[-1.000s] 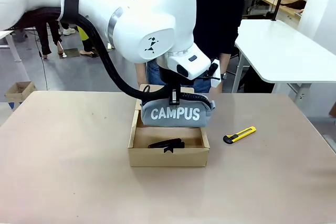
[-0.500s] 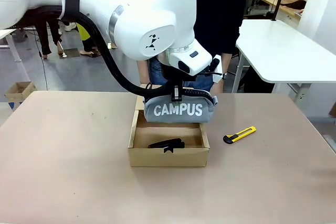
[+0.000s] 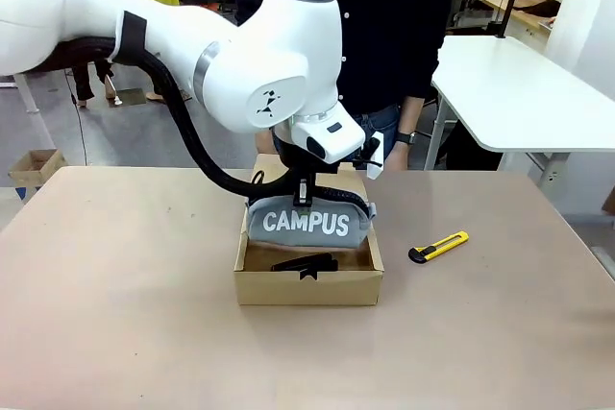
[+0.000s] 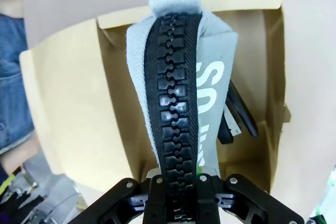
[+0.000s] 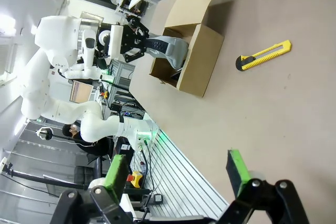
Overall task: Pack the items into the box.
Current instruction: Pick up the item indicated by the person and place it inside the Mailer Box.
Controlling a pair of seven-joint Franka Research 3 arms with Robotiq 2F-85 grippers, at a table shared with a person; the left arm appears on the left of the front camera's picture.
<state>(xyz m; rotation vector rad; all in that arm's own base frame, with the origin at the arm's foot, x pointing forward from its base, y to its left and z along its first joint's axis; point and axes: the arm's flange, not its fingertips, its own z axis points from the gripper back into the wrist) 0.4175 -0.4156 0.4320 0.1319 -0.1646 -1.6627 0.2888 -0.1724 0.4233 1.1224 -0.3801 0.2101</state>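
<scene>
My left gripper (image 3: pixel 304 191) is shut on the black zipper edge of the grey-blue "CAMPUS" pouch (image 3: pixel 306 222). The pouch hangs upright, its lower part inside the open brown box (image 3: pixel 307 287). A small flat black object (image 3: pixel 306 262) lies on the box floor just in front of the pouch. In the left wrist view the zipper (image 4: pixel 176 103) runs up from between the closed fingers (image 4: pixel 157 190), over the box (image 4: pixel 68 108), with the black object (image 4: pixel 242 115) to its right. The yellow-and-black utility knife (image 3: pixel 438 247) lies on the table right of the box. My right gripper (image 5: pixel 177 174) is open, empty and well away from the knife (image 5: pixel 264 55).
A person in a dark top (image 3: pixel 384 45) stands at the far side, right behind the box. A white table (image 3: pixel 519 84) stands at the back right. A smaller cardboard box (image 3: pixel 34 165) sits on the floor at far left. Bare tabletop lies left and front of the box.
The left arm has lowered the pouch and shifted it a little left, from above the box's back edge down into the box. The knife and black object have not moved.
</scene>
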